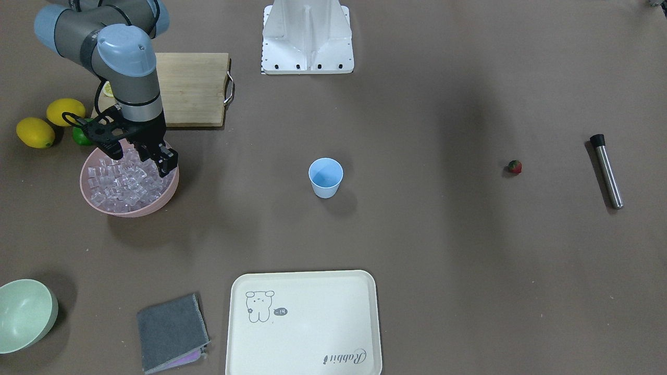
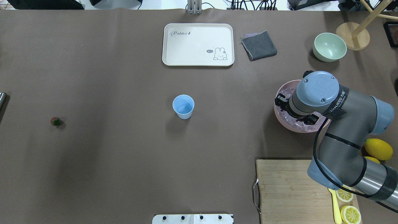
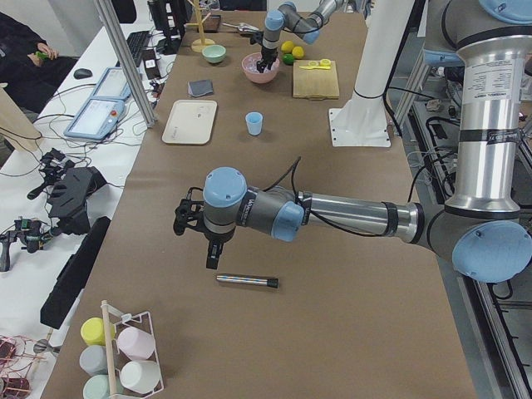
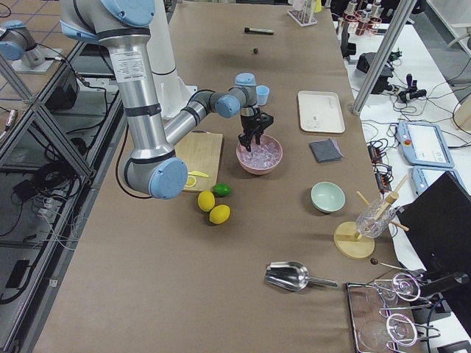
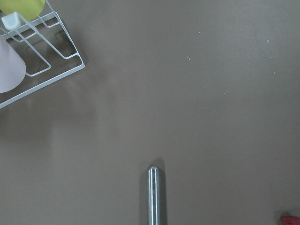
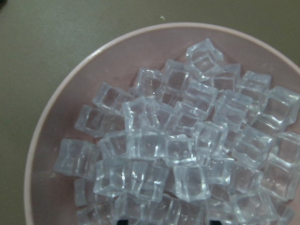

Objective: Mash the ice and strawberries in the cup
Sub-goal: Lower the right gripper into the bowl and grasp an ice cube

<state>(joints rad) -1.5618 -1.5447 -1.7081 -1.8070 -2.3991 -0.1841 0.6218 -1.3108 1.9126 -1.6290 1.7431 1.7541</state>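
Note:
The light-blue cup [image 1: 325, 177] stands upright mid-table and looks empty; it also shows in the overhead view [image 2: 183, 106]. The ice [image 1: 125, 182] fills a pink bowl [image 1: 130, 212], seen close in the right wrist view [image 6: 178, 150]. My right gripper [image 1: 140, 156] is open, its fingers [image 1: 165, 161] low over the ice, holding nothing. The tiny red strawberry [image 1: 515, 166] lies alone on the mat far from the cup. My left gripper [image 3: 209, 262] hangs above a steel muddler [image 3: 247, 282]; it is open.
The muddler [image 1: 607, 172] lies near the strawberry. A cream tray [image 1: 305, 323], grey cloth [image 1: 172, 330] and pale green bowl [image 1: 23, 312] sit along the operators' edge. A cutting board [image 1: 193, 96], two lemons [image 1: 35, 132] and a lime [image 1: 81, 136] flank the pink bowl.

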